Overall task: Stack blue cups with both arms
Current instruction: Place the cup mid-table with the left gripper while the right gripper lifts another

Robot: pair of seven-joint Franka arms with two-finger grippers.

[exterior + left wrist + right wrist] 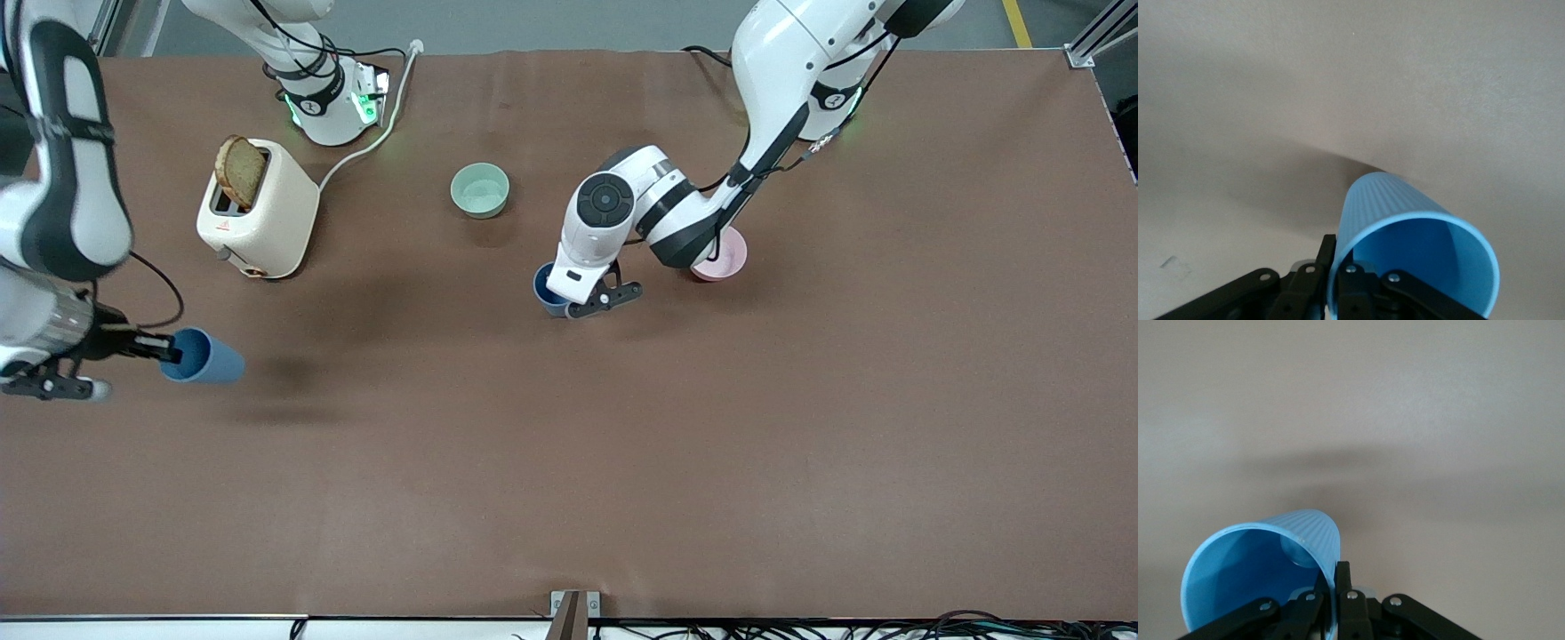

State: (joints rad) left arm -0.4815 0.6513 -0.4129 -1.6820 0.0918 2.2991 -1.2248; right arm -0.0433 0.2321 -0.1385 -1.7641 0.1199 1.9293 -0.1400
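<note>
Both small matte blue ribbed plastic tumblers are pinched by the rim wall, one finger inside, one outside, prob. so the mouths stay free for nesting. Right gripper (164, 348) is clamped on one tumbler (206, 357), tilted over the table's right-arm end. Left gripper (597, 296) is clamped on the other (545, 286), mid-table beside a pink round bowl (727, 258).

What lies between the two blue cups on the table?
Only bare brown tabletop, per the front view, separates the right claw's cup from the left claw's cup.

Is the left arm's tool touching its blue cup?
Touching. The left wrist view shows the left tool pinching the blue cup by its rim.
</note>
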